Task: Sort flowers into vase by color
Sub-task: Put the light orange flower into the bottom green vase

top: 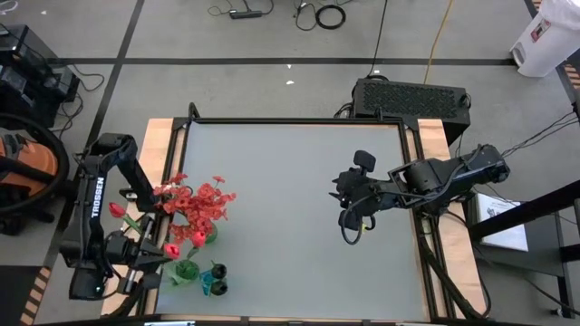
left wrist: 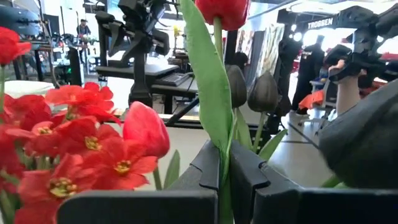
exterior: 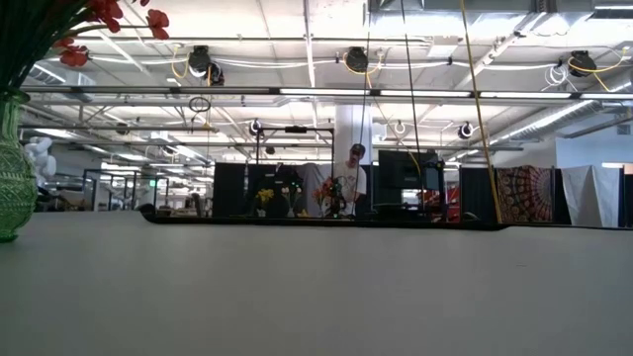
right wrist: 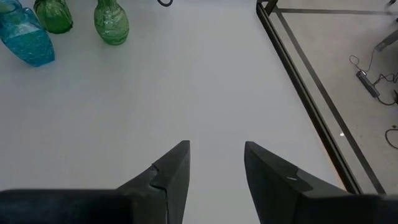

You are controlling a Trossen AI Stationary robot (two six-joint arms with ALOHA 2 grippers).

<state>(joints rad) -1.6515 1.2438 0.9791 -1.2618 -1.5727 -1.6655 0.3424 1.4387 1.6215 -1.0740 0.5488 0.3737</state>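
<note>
Left gripper (left wrist: pixel 225 177) is clamped on a red tulip's (left wrist: pixel 222 11) green stem, bloom standing above its fingers, right beside the red blooms (top: pixel 201 205) in the green vase (top: pixel 186 269). Right gripper (right wrist: pixel 215 180) hovers mid-table, fingers apart, well away from the flowers.

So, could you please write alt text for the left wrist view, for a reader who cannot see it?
The left gripper is shut on the green stem of a red tulip. Frilly red flowers crowd one side, two dark buds stand behind, and the workshop shows beyond.
</note>
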